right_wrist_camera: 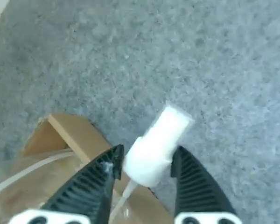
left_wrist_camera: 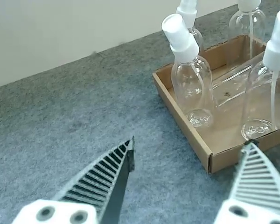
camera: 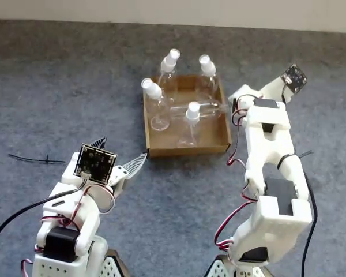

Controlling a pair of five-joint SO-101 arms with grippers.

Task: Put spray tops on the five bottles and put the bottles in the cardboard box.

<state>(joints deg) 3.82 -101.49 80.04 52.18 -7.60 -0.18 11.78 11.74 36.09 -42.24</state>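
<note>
The right pincer (right_wrist_camera: 146, 158) is clenched on a white spray top (right_wrist_camera: 158, 140) fitted to a clear bottle (left_wrist_camera: 231, 86) laid flat in the cardboard box (camera: 187, 151) among four capped bottles (camera: 160, 109) stood upright. The left pincer (left_wrist_camera: 190, 143) is held released near the box — over the grey tabletop (camera: 57, 86).

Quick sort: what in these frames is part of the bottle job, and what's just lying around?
Job:
- cardboard box
- four upright capped bottles in it
- fifth bottle, lying in the box
- its spray top, between the right gripper fingers
- left gripper, open, short of the box

Lying about:
- black cable tie on the carpet
</note>
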